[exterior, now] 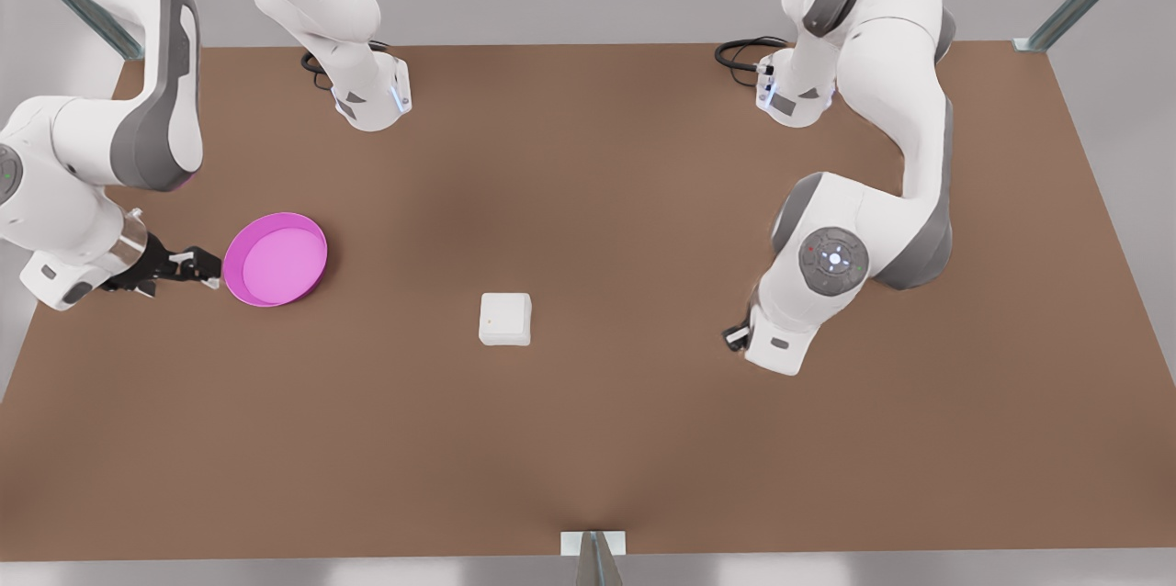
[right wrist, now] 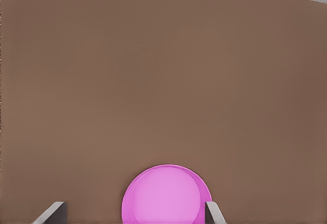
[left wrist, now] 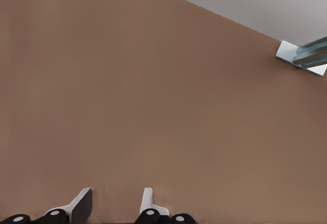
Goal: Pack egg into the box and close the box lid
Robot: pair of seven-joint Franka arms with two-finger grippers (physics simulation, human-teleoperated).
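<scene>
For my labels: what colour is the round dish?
Magenta-pink dish, with a lighter pink inside; the front view shows it best.

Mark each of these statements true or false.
1. The box lid is shut on the box. True.
2. The box sits inside the pink dish. False: it stands on the table, apart from the dish.
3. The right pincer is open beside the pink dish. True.
4. The left pincer grips the box. False: it is open over bare table, away from the box.
</scene>
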